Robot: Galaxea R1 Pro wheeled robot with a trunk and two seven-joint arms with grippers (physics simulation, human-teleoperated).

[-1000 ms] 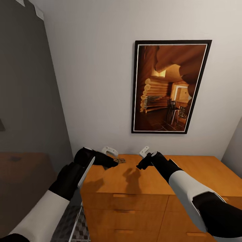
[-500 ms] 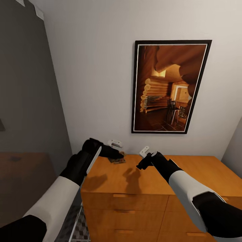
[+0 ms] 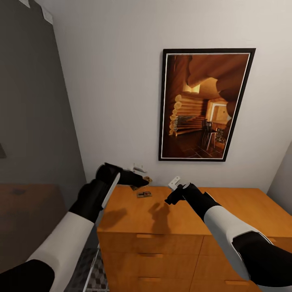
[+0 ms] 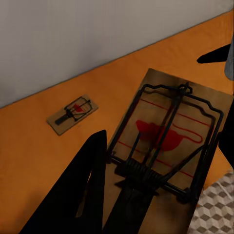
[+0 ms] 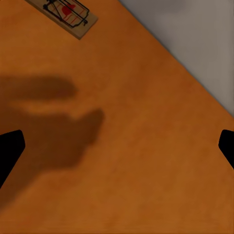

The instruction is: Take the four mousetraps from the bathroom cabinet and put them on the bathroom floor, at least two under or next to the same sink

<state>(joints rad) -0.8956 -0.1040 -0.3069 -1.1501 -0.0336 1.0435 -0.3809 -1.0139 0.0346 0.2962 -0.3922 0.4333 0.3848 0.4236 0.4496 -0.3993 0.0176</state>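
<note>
Orange cabinet (image 3: 162,215) kept one mousetrap (image 3: 143,194). Left end effector (image 3: 140,181) had lifted another mousetrap (image 4: 170,141), clamped; right end effector (image 3: 169,200) hung open, empty.

The cabinet (image 3: 170,227) looks like orange-brown wood with a smooth, satin finish that takes soft shadows; its flat top shows faint grain in the right wrist view. The held mousetrap (image 4: 170,146) is a matt tan wooden board with thin dark metal wire and red printed marks. The second mousetrap (image 4: 73,113), lying near the cabinet top's back edge, has the same wood and wire. The left gripper (image 3: 140,181) fingers (image 4: 78,195) are matt black. The bathroom floor (image 4: 217,209) is smooth patterned tile.
</note>
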